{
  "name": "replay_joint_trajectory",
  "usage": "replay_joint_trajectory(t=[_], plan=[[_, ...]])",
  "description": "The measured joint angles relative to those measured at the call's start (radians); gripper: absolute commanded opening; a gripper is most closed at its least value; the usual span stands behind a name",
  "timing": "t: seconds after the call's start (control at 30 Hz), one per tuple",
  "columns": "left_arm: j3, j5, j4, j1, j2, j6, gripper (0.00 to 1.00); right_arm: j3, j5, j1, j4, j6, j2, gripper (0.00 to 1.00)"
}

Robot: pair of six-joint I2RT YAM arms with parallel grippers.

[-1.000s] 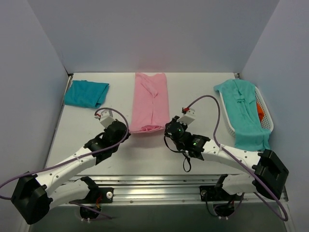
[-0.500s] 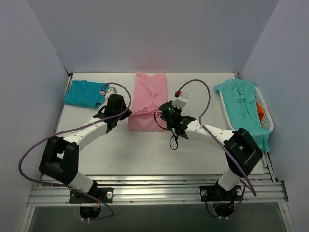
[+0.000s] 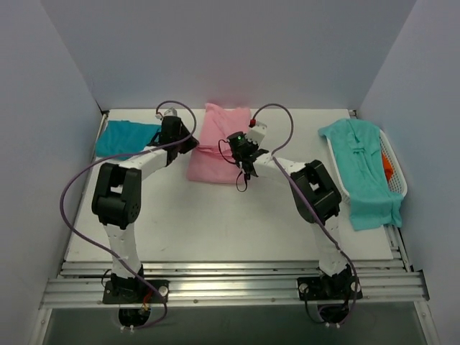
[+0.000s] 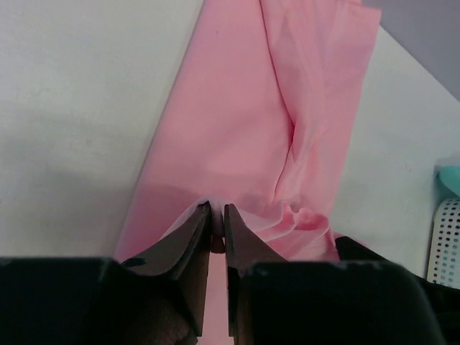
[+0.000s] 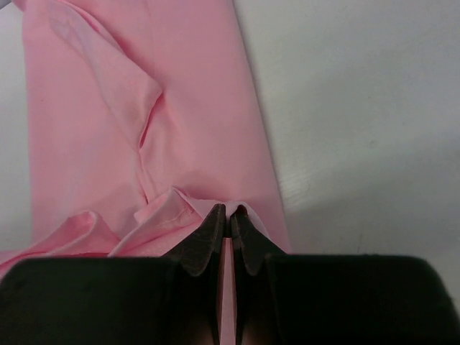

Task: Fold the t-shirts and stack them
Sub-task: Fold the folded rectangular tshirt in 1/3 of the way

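The left gripper and right gripper each pinch the pink t-shirt — fingers narrowed onto its edge.

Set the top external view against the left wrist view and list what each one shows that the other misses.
Only the top external view shows the darker teal shirt at the far left, the right gripper and both arms in full. Only the left wrist view shows the left gripper up close, its jaws pinched shut on a raised fold of pink cloth. Both show the pink shirt, the white basket and at least a sliver of the aqua-green shirt.
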Motion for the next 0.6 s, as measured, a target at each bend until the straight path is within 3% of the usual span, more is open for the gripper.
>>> replay_joint_trajectory(t=[0.03,0.13,0.17,0.23,0.33,0.37,0.5,0.6], plan=[[0.039,0.019,0.004,0.015,0.035,0.002,0.44,0.034,-0.001,-0.009,-0.011,0.000,0.034,0.00],[0.161,0.091,0.017,0.058,0.148,0.007,0.74,0.112,0.005,-0.032,-0.053,0.004,0.107,0.00],[0.204,0.112,0.018,0.070,0.186,0.008,0.97,0.130,0.011,-0.042,-0.066,0.007,0.121,0.00],[0.283,0.149,0.018,0.092,0.260,0.018,0.94,0.158,0.024,-0.056,-0.100,0.019,0.134,0.01],[0.377,0.183,-0.001,0.107,0.335,0.032,0.94,0.210,0.038,-0.082,-0.138,0.037,0.142,0.58],[0.401,0.193,-0.001,0.108,0.352,0.037,0.94,0.227,0.043,-0.092,-0.147,0.042,0.142,0.99],[0.411,0.217,0.003,0.108,0.348,0.045,0.94,0.272,0.074,-0.122,-0.153,0.018,0.137,1.00],[0.322,0.191,0.022,0.109,0.279,0.048,0.94,0.245,0.099,-0.134,-0.151,0.003,0.116,1.00]])
